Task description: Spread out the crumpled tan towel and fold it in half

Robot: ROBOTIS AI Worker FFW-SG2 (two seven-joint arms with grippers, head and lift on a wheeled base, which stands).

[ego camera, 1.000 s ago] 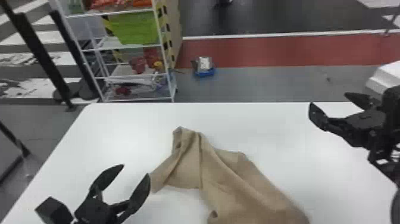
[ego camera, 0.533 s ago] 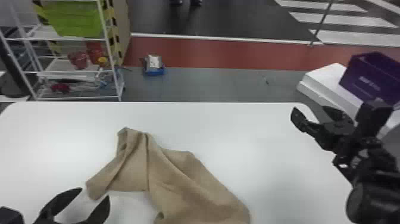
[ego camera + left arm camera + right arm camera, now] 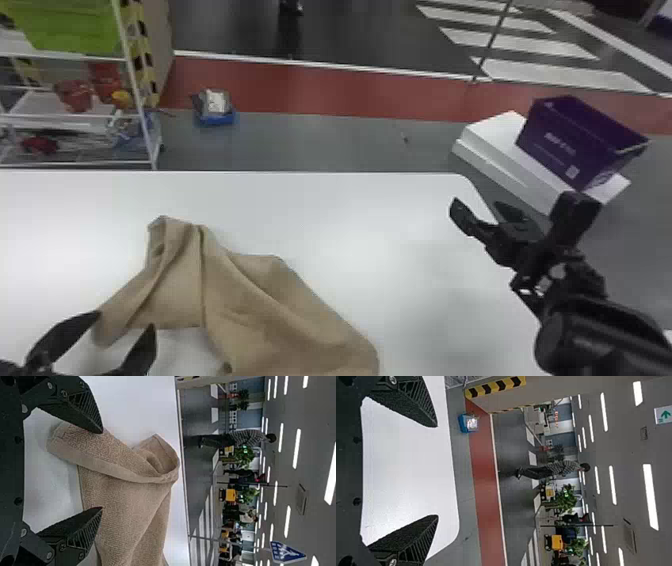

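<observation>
Towel (image 3: 280, 325) lies rumpled on the white counter (image 3: 415, 260), tan and creased, left of the middle as I look down from the robot's head. One bunched peak points toward the far edge, a narrower corner reaches out to the left, and the broad part spreads nearer the robot, with a long fold running down between.

The left gripper (image 3: 124, 321) comes in low at the near left, its black fingers pointing forward and slightly toward the right. Its jaws stand well apart, gripping nothing, with the towel's left corner right by them. Looking along that wrist, I see a hemmed corner and a loose, curling fold lying ahead and between the two tips. Whether either finger actually touches the cloth, I can't tell.

Over on the right, the other arm slants in from the near right corner, forearm thick and black, reaching forward and inward. The right gripper (image 3: 477, 202) hangs by the counter's far right corner, well apart from the towel, fingers aimed forward and to the left. Its jaws are spread wide too, and empty.

Past that corner, a purple box (image 3: 565, 145) sits on a white block (image 3: 500, 160); off to the left stands a wire rack (image 3: 144, 125).
</observation>
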